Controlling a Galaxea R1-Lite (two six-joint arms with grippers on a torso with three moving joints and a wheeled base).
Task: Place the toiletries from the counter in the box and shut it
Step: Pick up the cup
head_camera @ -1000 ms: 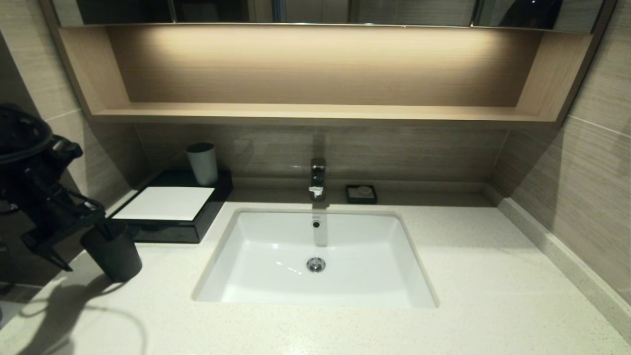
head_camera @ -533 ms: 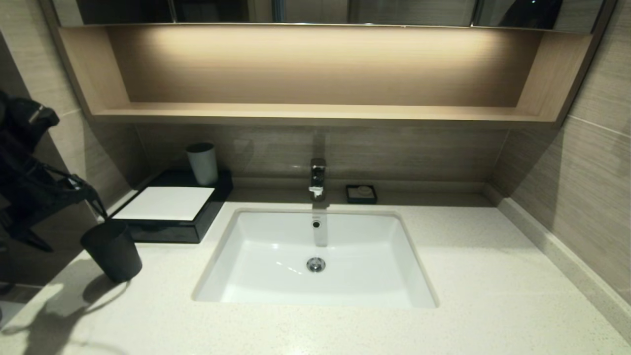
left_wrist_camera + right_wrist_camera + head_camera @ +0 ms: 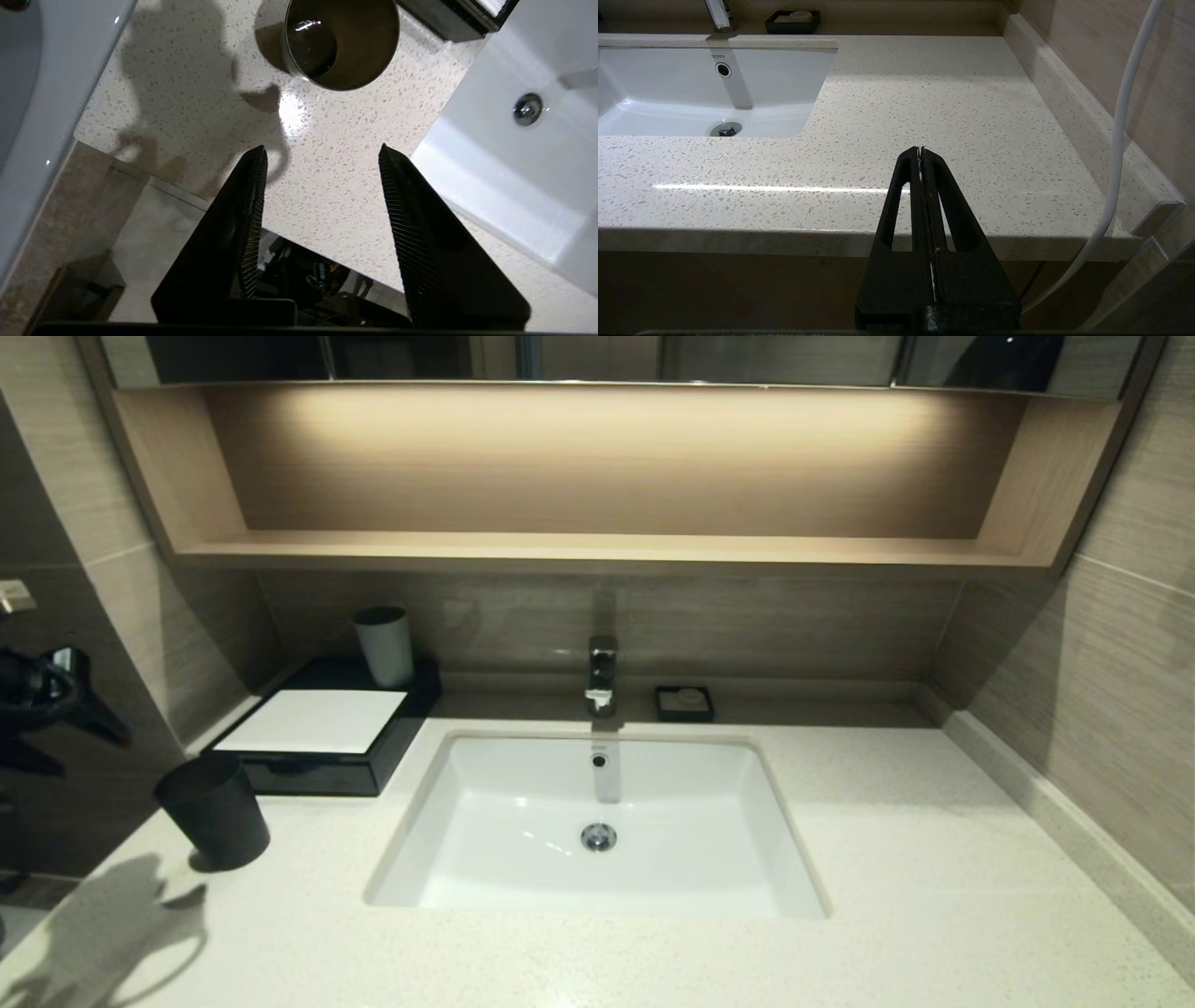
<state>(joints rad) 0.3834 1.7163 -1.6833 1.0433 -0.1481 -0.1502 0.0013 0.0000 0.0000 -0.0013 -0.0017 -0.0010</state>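
We see a dark cylindrical cup standing upright near the left front of the worktop, apart from everything else; from above its inside looks glossy. A second cup, pale with a dark rim, stands at the back left. A chrome tap rises behind the middle of the basin, whose drain sits at the bottom and overflow hole on the back wall. Just right of the tap we find a tiny black square dish holding something pale. Above runs a lit wooden shelf niche. A white cable hangs past the right-hand wall.
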